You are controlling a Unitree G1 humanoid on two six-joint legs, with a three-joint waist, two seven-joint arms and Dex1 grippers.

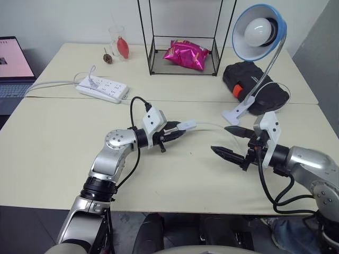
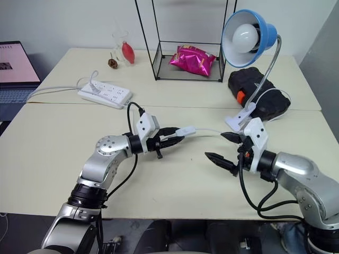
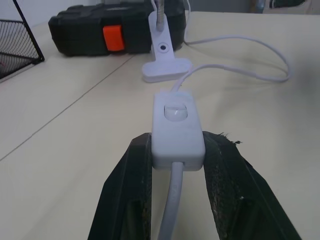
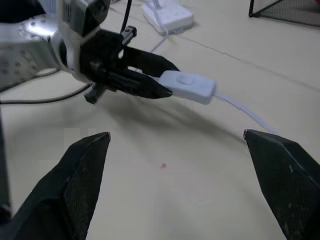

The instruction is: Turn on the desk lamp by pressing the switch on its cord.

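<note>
The desk lamp (image 1: 259,32) stands unlit at the back right, its blue shade on a silver gooseneck above a white clip base (image 1: 235,114). Its thin white cord (image 1: 209,125) runs from the base toward the table's middle. There the switch (image 1: 186,126), a small white oblong box, is lifted off the table. My left gripper (image 1: 177,131) is shut on the switch's near end, and in the left wrist view the switch (image 3: 177,127) shows its rocker button facing up. My right gripper (image 1: 221,139) hovers open just right of the switch, its fingers spread wide and pointing at it.
A white power strip (image 1: 102,88) lies at the back left, near a laptop (image 1: 13,69). A black case (image 1: 254,84) sits behind the clip base. A wire rack (image 1: 159,66) holds a pink bag (image 1: 186,54). A glass (image 1: 119,42) stands at the far edge.
</note>
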